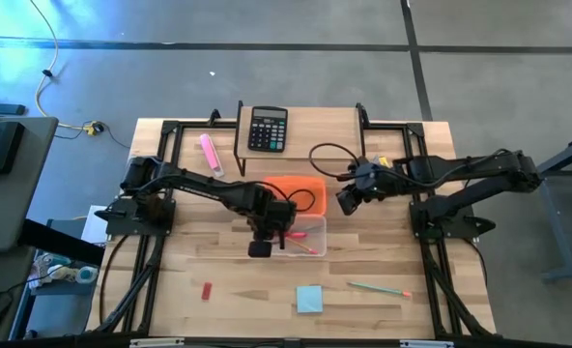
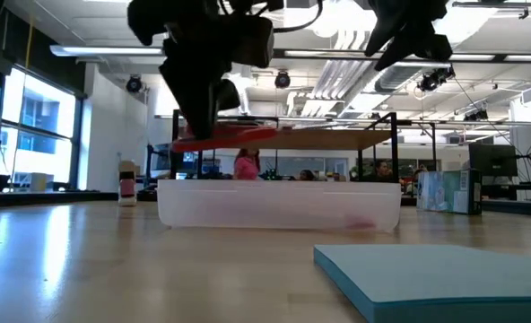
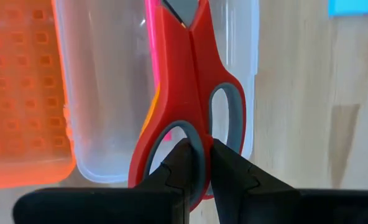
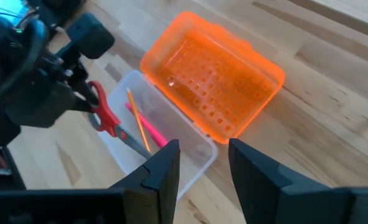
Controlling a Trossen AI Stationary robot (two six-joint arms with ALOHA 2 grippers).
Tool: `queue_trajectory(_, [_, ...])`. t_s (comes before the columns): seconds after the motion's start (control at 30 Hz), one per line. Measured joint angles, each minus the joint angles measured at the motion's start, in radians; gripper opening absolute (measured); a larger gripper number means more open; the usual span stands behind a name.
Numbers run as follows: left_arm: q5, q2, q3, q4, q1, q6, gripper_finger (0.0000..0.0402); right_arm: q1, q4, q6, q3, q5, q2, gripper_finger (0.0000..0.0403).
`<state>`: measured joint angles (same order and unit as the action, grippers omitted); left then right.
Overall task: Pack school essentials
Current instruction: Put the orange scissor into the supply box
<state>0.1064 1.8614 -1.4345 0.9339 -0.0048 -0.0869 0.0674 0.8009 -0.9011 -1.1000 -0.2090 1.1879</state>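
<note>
My left gripper (image 1: 260, 246) is shut on red-handled scissors (image 3: 190, 74) above the near-left part of a clear box (image 1: 313, 232). The blades reach out over the box, which holds an orange pencil (image 4: 136, 118) and a pink pen (image 4: 148, 129). The box's orange lid (image 1: 296, 191) lies open on its far side. My right gripper (image 1: 347, 203) hovers open, to the right of the lid, with nothing between its fingers. A light-blue sticky-note pad (image 1: 309, 299), a green pencil (image 1: 378, 288) and a red eraser (image 1: 207, 290) lie flat on the table near the front edge. My left gripper pinches the scissors' handle end between its two fingers (image 3: 184, 165), on the strip where the two grey-lined loops meet (image 3: 204, 146). The fingers come from above, pointing steeply down. The scissors are lifted clear of the box (image 2: 279, 205), roughly level, blades away from the gripper.
A black calculator (image 1: 268, 128) sits on a raised shelf at the table's far edge, and a pink marker (image 1: 211, 153) lies to its left. Dark frame rails (image 1: 151, 280) run along both sides of the table.
</note>
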Motion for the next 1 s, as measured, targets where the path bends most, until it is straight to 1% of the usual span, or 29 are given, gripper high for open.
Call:
queue_trajectory(0.1, [0.023,0.0,0.0,-0.011,0.008,-0.043,0.0034,-0.012,0.008,0.0,0.0,0.0,0.0,0.0128])
queue_trajectory(0.23, [0.025,0.0,0.0,-0.014,0.014,-0.097,0.0028,-0.03,0.011,0.0,0.0,0.0,0.0,0.0128])
queue_trajectory(0.37, [0.043,0.0,0.0,-0.017,0.019,-0.094,0.0025,-0.044,0.012,0.0,0.0,0.0,0.0,0.0128])
queue_trajectory(0.57, [0.043,0.002,0.0,-0.02,0.019,-0.093,0.0029,-0.057,0.011,-0.005,0.0,-0.001,0.0,0.0128])
queue_trajectory(0.8, [0.051,0.074,0.0,-0.038,0.018,-0.093,0.0029,-0.061,0.016,-0.019,0.0,-0.001,0.0,0.0128])
queue_trajectory(1.0, [0.05,0.105,0.0,-0.044,0.02,-0.093,0.0029,-0.061,0.024,-0.028,0.0,-0.002,0.0,0.0128])
